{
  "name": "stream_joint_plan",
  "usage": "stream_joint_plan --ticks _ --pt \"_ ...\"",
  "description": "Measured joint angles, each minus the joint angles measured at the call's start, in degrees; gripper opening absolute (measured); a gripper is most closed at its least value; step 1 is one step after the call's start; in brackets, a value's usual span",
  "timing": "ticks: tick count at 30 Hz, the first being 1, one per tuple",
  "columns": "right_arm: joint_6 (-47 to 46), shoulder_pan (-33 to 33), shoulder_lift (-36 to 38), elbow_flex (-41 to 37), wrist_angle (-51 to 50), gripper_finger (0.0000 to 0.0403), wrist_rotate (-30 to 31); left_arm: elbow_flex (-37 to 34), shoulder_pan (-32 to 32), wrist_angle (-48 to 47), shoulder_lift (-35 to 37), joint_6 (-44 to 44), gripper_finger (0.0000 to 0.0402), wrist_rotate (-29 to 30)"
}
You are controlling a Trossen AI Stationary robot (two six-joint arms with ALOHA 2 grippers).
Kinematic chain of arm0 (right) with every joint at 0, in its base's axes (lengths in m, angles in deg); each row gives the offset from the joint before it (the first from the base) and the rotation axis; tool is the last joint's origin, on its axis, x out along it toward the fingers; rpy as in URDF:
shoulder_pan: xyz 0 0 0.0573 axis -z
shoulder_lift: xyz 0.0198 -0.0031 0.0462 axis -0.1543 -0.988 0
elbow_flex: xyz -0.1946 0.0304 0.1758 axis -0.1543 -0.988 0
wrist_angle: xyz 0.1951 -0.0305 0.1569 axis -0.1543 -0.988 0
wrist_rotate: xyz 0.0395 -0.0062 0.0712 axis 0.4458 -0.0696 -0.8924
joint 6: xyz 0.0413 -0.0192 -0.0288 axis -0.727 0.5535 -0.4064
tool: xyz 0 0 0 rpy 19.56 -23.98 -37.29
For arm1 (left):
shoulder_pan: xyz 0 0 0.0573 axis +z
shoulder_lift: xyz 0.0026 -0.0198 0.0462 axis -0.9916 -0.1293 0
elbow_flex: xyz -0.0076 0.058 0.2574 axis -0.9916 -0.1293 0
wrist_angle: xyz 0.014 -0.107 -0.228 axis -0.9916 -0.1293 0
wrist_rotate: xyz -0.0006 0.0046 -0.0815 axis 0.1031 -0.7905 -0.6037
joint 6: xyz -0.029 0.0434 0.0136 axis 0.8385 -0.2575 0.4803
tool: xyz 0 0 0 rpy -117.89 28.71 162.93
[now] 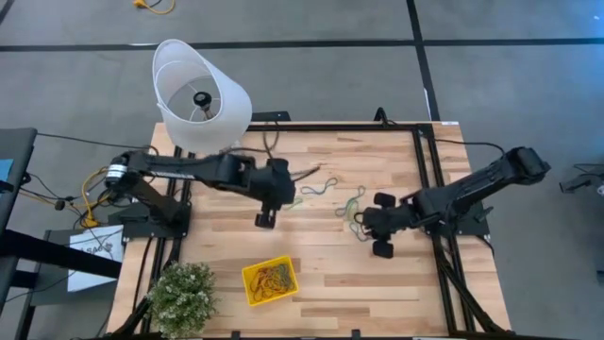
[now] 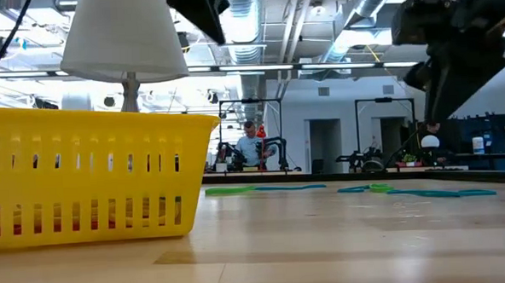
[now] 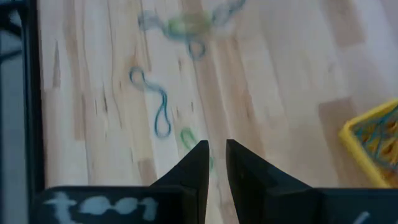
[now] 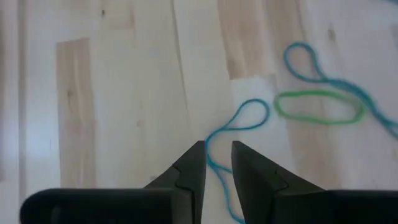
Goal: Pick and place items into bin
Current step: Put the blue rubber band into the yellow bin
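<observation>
Loose rubber bands lie flat on the wooden table: a green and blue group (image 1: 316,187) and another (image 1: 351,210), seen low as thin strips (image 2: 263,189). The yellow bin (image 1: 251,286) sits near the table's near edge with several bands inside. My left gripper (image 1: 278,198) hovers slightly open above the table, just short of a green band (image 3: 188,137) and a blue one (image 3: 158,106). My right gripper (image 1: 370,225) hovers slightly open over a blue band (image 4: 249,115), with a green loop (image 4: 318,106) beyond it. Both grippers stand well above the table in the low view (image 2: 206,20) (image 2: 443,95).
A white lampshade (image 1: 200,94) stands at the far left corner, and a green potted plant (image 1: 184,295) at the near left corner beside the bin. Black frame rails (image 1: 425,161) run along the table's right side. Bare wood lies between the bin and the bands.
</observation>
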Motion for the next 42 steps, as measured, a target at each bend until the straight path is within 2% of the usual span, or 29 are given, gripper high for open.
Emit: stream_joint_plan --ticks 4,9,14,24,33,36,39,42 --pt "-2.4 -2.5 -6.1 0.0 2.6 0.0071 0.0 -5.3 3.2 9.0 3.8 -1.5 0.0045 -5.1" --pt "-5.3 -4.1 -14.1 0.0 6.0 0.0071 0.0 -14.0 6.2 20.4 5.1 -2.3 0.0045 -6.7" --pt "-13.2 -3.1 -17.8 0.6 5.9 0.0071 0.0 -18.0 8.1 24.3 4.8 -2.6 0.0045 -7.7" --pt "-12.5 -1.6 -18.5 0.4 6.7 0.0071 0.4 -18.4 9.4 25.4 4.8 -5.1 0.0045 -9.6" --pt "-12.5 -1.4 -23.1 0.7 6.9 0.0069 0.9 -18.4 9.4 25.4 4.8 -5.6 0.0045 -9.6" --pt "-14.5 -1.4 -22.4 0.5 7.1 0.0051 1.5 -18.4 9.4 25.6 4.8 -5.6 0.0045 -9.6" --pt "-14.7 -1.5 -20.4 0.2 8.7 0.0013 1.2 -18.4 9.4 26.0 4.8 -5.6 0.0045 -9.6" --pt "-13.2 -1.5 -19.1 -0.1 14.4 0.0008 1.3 -18.4 9.4 27.3 4.8 -6.4 0.0045 -9.6"
